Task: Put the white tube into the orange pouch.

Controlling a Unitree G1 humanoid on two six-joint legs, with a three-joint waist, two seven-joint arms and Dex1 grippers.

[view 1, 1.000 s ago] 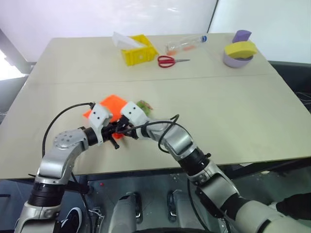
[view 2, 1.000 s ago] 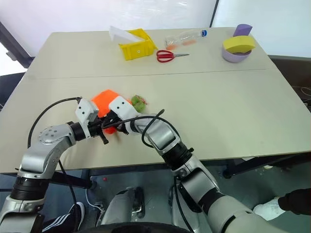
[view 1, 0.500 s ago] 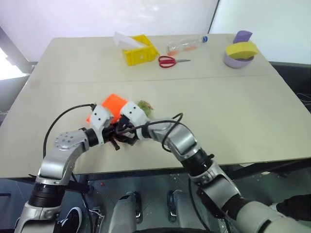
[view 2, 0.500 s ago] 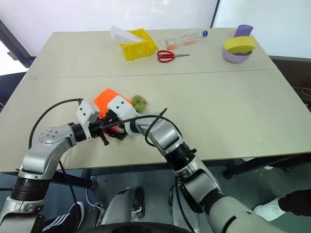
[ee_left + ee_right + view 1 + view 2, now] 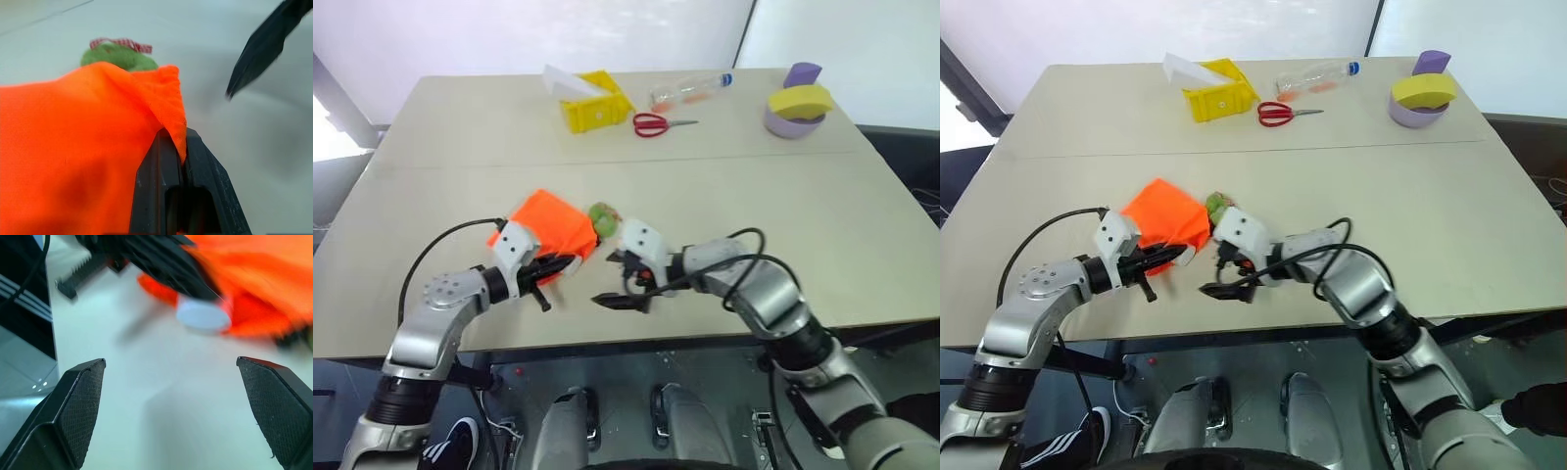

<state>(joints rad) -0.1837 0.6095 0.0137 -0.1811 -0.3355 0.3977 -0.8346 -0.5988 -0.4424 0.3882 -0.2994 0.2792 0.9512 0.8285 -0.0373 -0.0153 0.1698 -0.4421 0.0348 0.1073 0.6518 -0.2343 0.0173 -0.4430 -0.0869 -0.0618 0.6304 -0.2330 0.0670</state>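
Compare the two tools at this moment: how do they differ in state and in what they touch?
The left tool is shut, its black fingers pinching the edge of the orange pouch; the right tool stands wide open and holds nothing. The left tool sits right at the pouch's mouth, where the white tube's cap pokes out; the right tool is off the pouch, over bare table. Both are two-fingered, black, and low over the table's near edge.

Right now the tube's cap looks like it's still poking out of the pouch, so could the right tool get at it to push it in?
Probably yes. The right tool is open beside the orange pouch, with bare table between it and the white tube cap; the shut left tool pinching the pouch edge sits close by.
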